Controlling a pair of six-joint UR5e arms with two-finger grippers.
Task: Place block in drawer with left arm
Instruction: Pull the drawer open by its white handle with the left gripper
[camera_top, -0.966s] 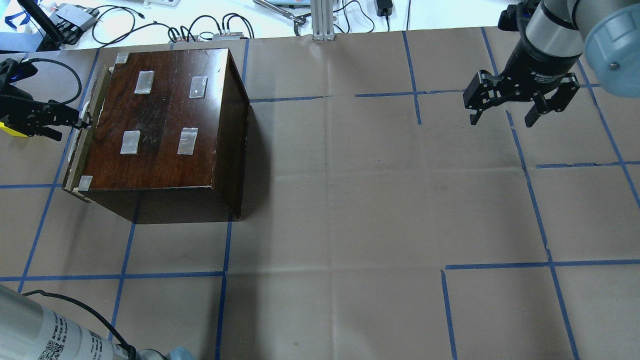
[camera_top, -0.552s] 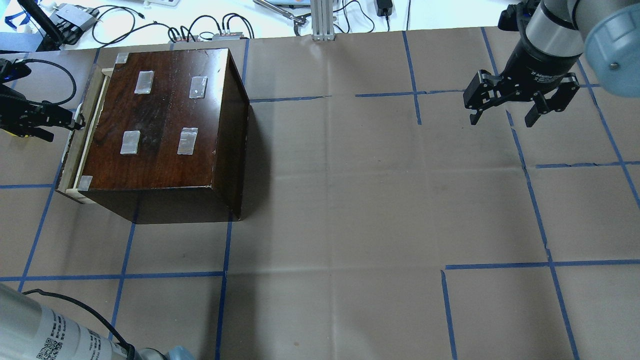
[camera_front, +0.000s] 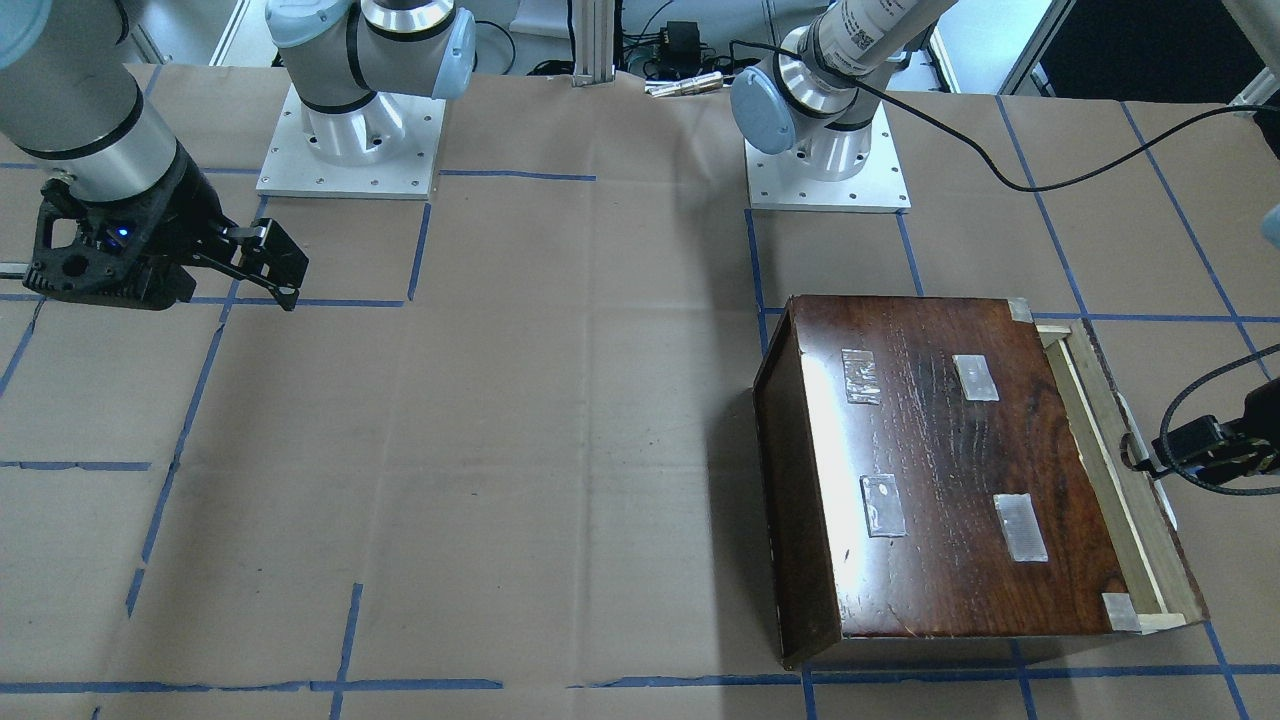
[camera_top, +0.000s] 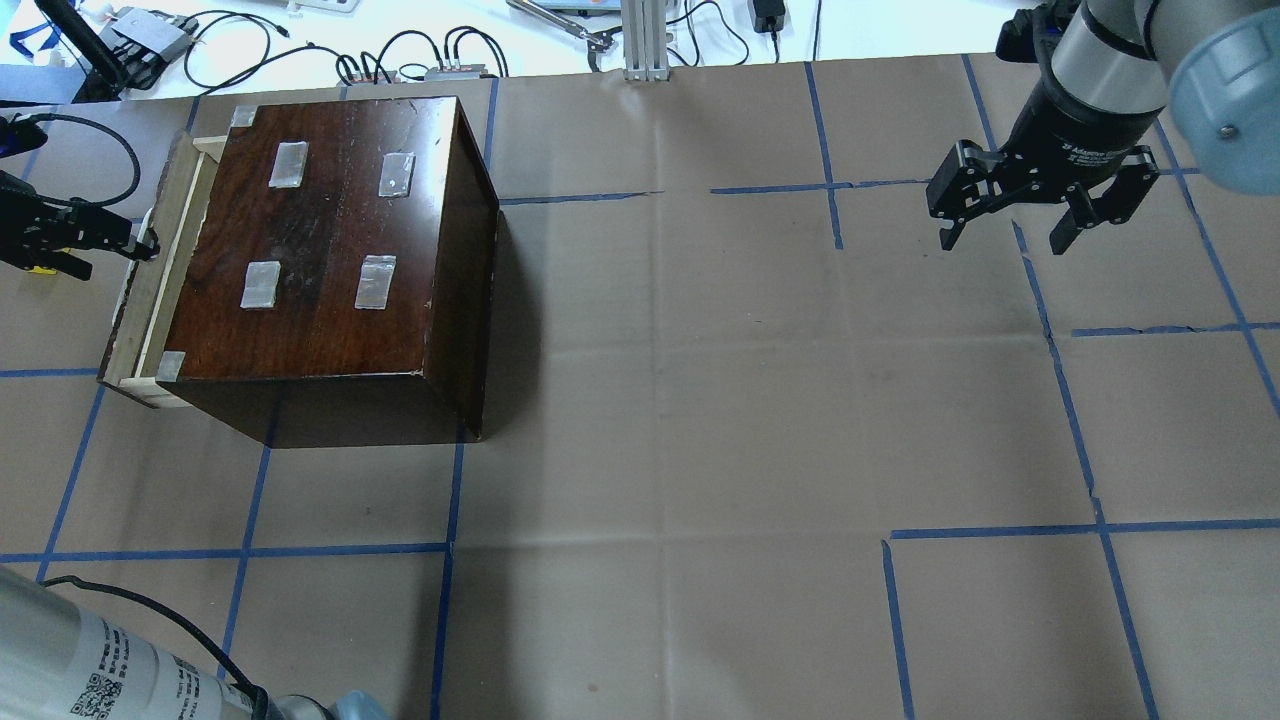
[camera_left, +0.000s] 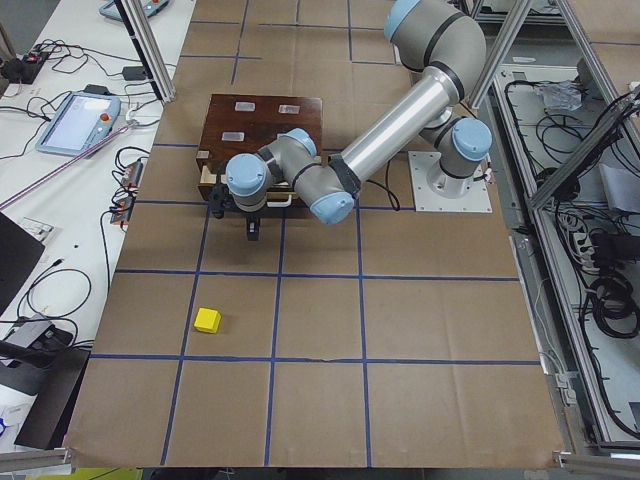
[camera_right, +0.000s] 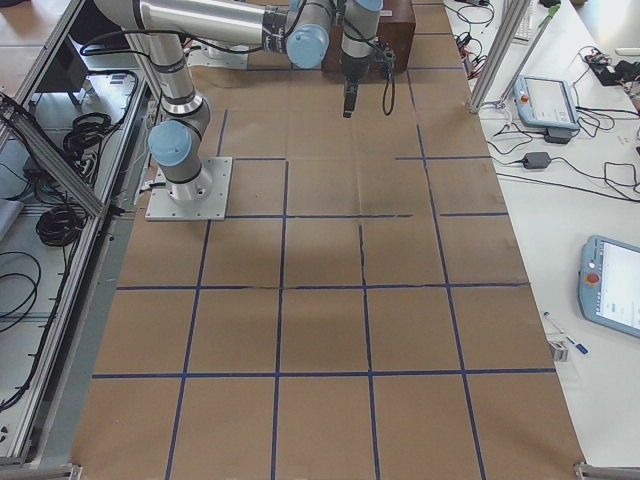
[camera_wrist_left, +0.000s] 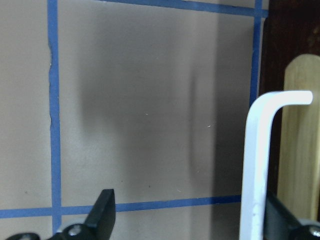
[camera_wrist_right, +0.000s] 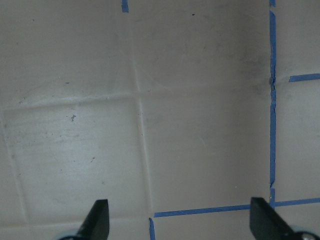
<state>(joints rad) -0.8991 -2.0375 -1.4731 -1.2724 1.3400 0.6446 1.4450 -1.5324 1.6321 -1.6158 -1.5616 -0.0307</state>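
On the left gripper (camera_wrist_left: 190, 207) the fingers (camera_wrist_left: 104, 210) are standing apart, one just beside the drawer's (camera_top: 150, 290) white handle (camera_wrist_left: 255, 165); the right gripper (camera_top: 1003, 242) fingers are hanging apart; the block (camera_left: 208, 320) is lying on the tabletop (camera_top: 700, 400).

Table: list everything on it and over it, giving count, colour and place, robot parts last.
table: one, brown paper with a blue tape grid, under everything
cabinet: one, glossy dark brown, on the table's left half
tape patches: six, clear grey, on the cabinet's top, two of them at the corners by the drawer
drawer: one, pale wood, sticking partly out of the cabinet's left side
handle: one, white, on the drawer's front
block: one, yellow, on the table beyond the drawer, apart from it
left gripper: one, black, open, one finger beside the handle
right gripper: one, black, open, above bare table on the right
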